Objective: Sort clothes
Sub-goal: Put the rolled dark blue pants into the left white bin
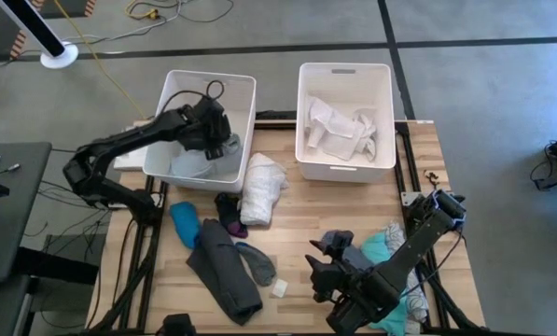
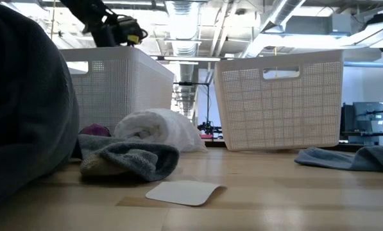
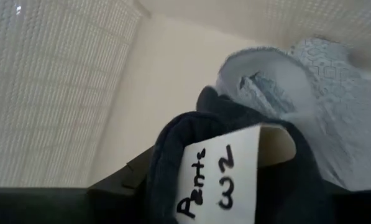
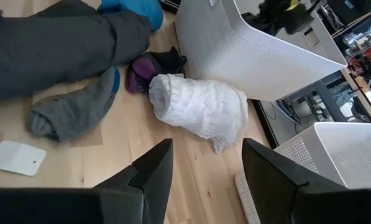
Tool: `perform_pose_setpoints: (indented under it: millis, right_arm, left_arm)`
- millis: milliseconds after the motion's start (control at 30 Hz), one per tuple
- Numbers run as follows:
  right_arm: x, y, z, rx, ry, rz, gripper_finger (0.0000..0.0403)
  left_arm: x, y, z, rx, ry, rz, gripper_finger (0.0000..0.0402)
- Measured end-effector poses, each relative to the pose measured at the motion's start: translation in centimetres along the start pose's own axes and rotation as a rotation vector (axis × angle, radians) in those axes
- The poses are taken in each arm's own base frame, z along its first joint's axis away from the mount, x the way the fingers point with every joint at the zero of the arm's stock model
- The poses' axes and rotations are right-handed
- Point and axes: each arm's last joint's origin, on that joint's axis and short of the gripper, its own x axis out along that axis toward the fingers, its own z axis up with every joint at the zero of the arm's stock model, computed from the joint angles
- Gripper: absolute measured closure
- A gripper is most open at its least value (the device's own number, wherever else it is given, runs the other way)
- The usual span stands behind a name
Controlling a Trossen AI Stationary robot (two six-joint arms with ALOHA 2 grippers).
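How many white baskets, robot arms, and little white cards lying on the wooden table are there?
White baskets: 2
Robot arms: 2
White card on the table: 1
Total: 5

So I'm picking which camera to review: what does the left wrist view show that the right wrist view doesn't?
Only the left wrist view shows the inside of the left bin, with a dark garment bearing a handwritten tag and a pale blue garment behind it. Only the right wrist view shows the table, the white rolled garment, grey sock and the open right end effector. Both show the left bin.
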Motion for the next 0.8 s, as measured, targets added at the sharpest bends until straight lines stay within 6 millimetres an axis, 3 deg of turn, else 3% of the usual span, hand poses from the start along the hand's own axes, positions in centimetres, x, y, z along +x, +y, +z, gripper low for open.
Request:
perform_pose_setpoints:
  millis: [200, 367, 667, 800]
  right_arm:
    - [0.0, 0.0, 0.0, 0.006, 0.001, -0.001, 0.0196]
    - [0.0, 0.0, 0.0, 0.006, 0.001, -0.001, 0.0196]
    - [0.0, 0.0, 0.0, 0.007, 0.001, -0.001, 0.0196]
    - [0.0, 0.0, 0.0, 0.010, 0.001, -0.001, 0.0196]
  left_arm:
    - [-2.3, 1.3, 0.6, -0.025, 0.028, -0.026, 0.0213]
    - [-4.1, 1.8, 1.0, -0.047, -0.047, -0.097, 0.0214]
    - [-2.5, 0.7, 0.6, -0.039, 0.058, -0.241, 0.0208]
    - [-2.4, 0.7, 0.9, -0.066, 0.007, -0.291, 0.0195]
